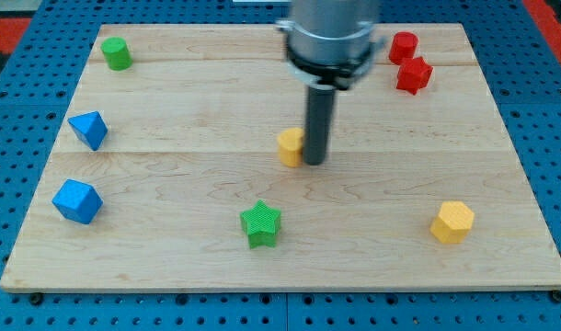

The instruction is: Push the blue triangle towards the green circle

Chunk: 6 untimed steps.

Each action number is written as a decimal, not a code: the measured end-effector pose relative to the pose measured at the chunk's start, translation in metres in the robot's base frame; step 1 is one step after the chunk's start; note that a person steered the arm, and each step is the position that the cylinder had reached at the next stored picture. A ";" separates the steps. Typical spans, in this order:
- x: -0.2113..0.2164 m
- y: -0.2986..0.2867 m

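The biggest thing here is the wooden board [170, 248], pale and flat, and it sits on a blue table with rows of little holes [23, 92] that shows all around the board's edges. Next biggest is the robot arm [334, 32], a fat grey part coming down from the view's top, and it ends in a dark rod. My tip [314, 163] is near the middle of the board, right beside a small yellow block [290, 146], and it looks like they touch. The rod has nothing that opens or shuts, so it grabs nothing; it can only push. The job looks not started yet, I think. The blue triangle [88, 129] is far over on the view's left side, well apart from my tip. The green circle [116, 53] is in the top left corner, above the triangle and a little to the right of it. They are near each other but there is a gap between them. So what is left is nearly all of it: my tip needs to go to the left, get under the triangle on its bottom side, and push it up toward the circle. Other blocks sit around too. A bigger blue block [76, 201] is below the triangle. A green star [261, 223] is near the bottom middle. A yellow hexagon block [452, 222] is at the bottom right. Two red blocks [408, 62] are close together at the top right.
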<state>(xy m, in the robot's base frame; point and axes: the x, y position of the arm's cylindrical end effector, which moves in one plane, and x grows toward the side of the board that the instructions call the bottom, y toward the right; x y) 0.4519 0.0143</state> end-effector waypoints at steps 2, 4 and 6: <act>0.066 -0.031; 0.003 -0.170; 0.021 -0.274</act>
<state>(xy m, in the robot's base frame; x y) 0.4729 -0.2593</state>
